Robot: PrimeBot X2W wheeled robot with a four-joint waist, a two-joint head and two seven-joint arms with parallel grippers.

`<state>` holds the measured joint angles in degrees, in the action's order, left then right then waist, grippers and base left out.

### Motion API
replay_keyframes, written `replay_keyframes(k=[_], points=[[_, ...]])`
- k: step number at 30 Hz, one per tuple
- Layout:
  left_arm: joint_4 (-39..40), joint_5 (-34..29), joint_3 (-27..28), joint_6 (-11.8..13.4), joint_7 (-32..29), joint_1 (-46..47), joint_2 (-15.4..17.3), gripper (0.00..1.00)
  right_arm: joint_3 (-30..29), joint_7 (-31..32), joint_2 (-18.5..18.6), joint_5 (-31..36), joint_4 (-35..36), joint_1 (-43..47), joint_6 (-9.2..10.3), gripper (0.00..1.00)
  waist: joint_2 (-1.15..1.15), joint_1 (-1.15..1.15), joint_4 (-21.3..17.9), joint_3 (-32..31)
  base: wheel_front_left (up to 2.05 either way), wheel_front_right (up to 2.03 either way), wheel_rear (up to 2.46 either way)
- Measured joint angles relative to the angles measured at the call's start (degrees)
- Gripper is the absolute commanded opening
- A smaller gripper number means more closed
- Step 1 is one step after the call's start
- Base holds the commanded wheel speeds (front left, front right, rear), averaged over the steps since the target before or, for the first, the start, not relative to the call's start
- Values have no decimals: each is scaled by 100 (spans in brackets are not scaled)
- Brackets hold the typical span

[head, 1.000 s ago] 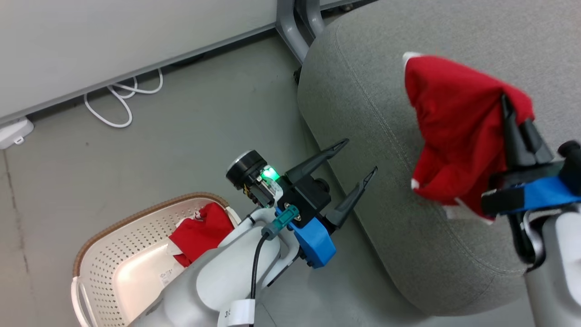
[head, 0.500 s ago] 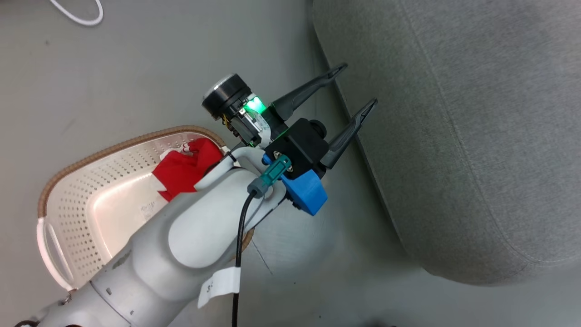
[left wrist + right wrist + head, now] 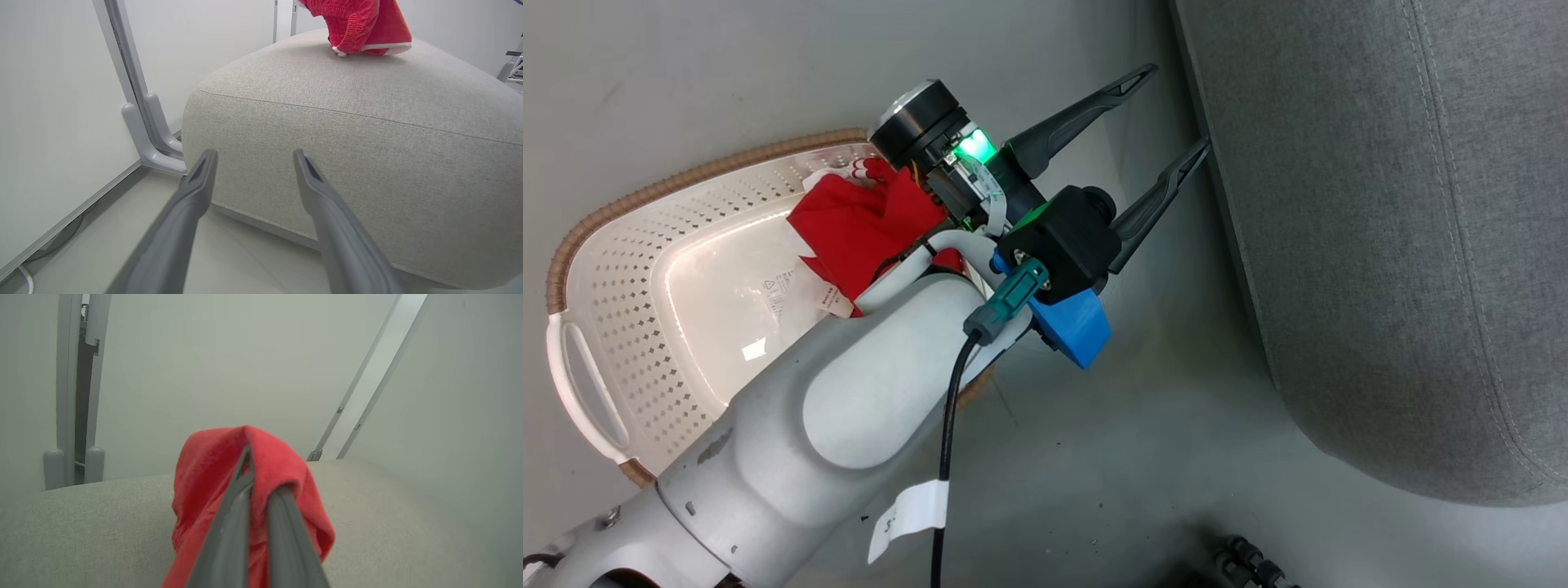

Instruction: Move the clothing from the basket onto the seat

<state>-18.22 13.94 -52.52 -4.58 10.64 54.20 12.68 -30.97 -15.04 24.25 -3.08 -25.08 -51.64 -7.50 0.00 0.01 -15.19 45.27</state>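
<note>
A red garment (image 3: 858,224) lies in the cream perforated basket (image 3: 621,327) on the floor, partly hidden by my left arm. My left gripper (image 3: 1176,114) hangs open and holds nothing, its fingers pointing at the side of the grey seat (image 3: 1380,229). In the left wrist view the open left gripper (image 3: 253,157) faces the seat (image 3: 347,134), and another red garment (image 3: 359,24) hangs touching the seat's top. My right gripper (image 3: 255,469) is shut on that red garment (image 3: 204,486), holding it above the seat (image 3: 102,522).
A grey metal frame foot (image 3: 147,134) stands against the white wall panel (image 3: 49,122) left of the seat. Bare grey floor (image 3: 1111,457) runs between the basket and the seat. A dark ribbed part (image 3: 1241,563) shows at the head view's bottom edge.
The head camera has swung down and left, so the basket fills more of the view and the right gripper with its garment has left it. The left gripper stays open.
</note>
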Motion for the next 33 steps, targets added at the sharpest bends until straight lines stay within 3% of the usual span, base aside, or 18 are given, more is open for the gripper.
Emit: replay_keyframes(k=[5,13,14,15,16,28,33], points=[[58,0,-51,-1,-32,3,20,100,-8,-1,-359,19,-421,286,1,0,0,0,28,38,0,0,0],[82,9,-108,19,-40,13,51,100,230,-1,-615,-56,-1023,481,1,0,0,0,54,14,0,0,0],[81,15,-115,27,-37,12,52,100,216,-1,-616,-91,-1050,486,1,9,0,-1,54,1,0,0,0],[78,18,-122,36,-26,9,51,100,202,-1,-619,-123,-1051,500,1,80,0,0,54,-17,0,0,0],[69,21,-127,51,2,2,48,100,179,-1,-625,-144,-1020,527,1,100,0,-1,55,-40,0,0,0],[-304,369,145,302,381,-396,-151,100,27,-1,-870,-137,322,1974,1,100,0,-1,125,-828,0,0,0],[-416,541,516,470,427,-757,-167,100,313,-1,-1029,66,1069,2408,1,100,0,-1,209,-1339,0,0,0]])
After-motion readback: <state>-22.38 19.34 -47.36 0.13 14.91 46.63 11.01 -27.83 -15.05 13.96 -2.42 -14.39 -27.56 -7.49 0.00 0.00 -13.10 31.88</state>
